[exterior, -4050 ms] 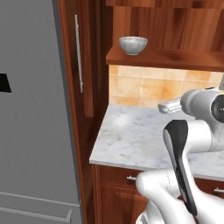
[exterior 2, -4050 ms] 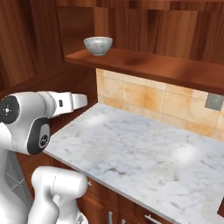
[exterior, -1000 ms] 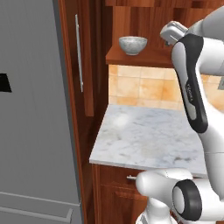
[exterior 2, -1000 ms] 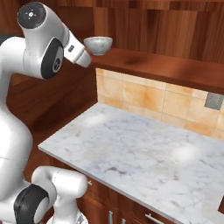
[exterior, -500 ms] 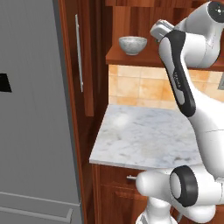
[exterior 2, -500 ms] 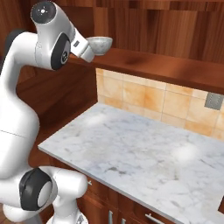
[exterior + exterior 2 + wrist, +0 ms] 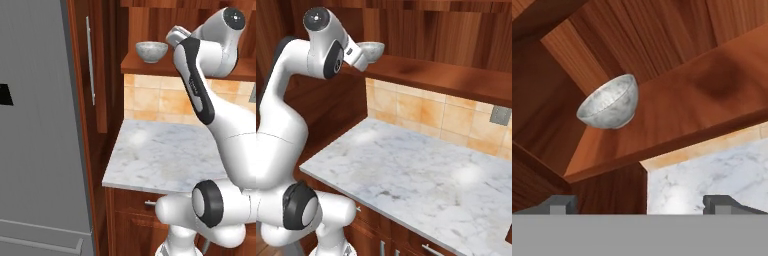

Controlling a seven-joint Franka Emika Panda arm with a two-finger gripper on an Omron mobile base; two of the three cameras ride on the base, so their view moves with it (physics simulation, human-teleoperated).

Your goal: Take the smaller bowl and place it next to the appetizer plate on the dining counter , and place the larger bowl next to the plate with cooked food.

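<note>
On the wooden shelf [image 7: 150, 65] above the tiled wall, toward the upper middle of the left base view, stood the smaller bowl [image 7: 151, 51], mottled grey-white, upright on its short foot. The white arm [image 7: 200, 95] reached up from the lower right, its hand close beside the bowl on the bowl's right without touching it. From the right base view the bowl [image 7: 370, 50] peeked out just past the wrist in the upper left. Through the hand view, the bowl [image 7: 608, 103] sat in the upper left on the shelf [image 7: 687, 110], and the gripper [image 7: 640, 204] stood spread wide, holding nothing. Below lay the marble worktop [image 7: 421, 185].
</note>
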